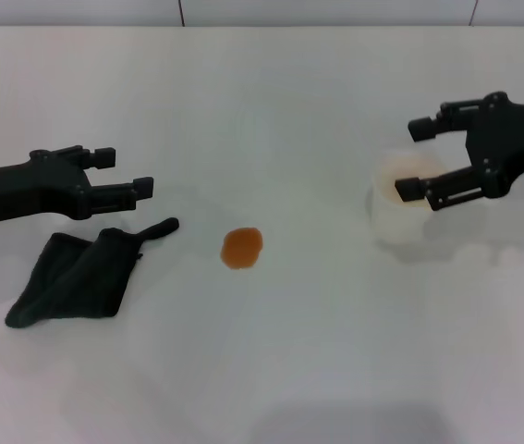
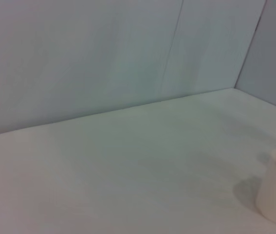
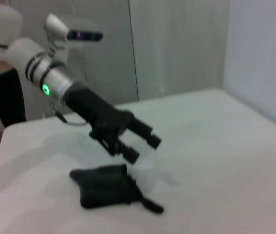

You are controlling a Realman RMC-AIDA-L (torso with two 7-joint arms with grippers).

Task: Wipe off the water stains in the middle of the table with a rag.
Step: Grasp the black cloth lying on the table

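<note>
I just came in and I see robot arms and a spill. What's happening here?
The robot is about to clean up. An orange-brown water stain sits in the middle of the white table. A dark rag lies flat on the table, not picked up yet. The left gripper hovers just above the rag with its jaws open. The right gripper is over by a white paper cup, jaws open too. Nothing has been wiped so far.
</note>
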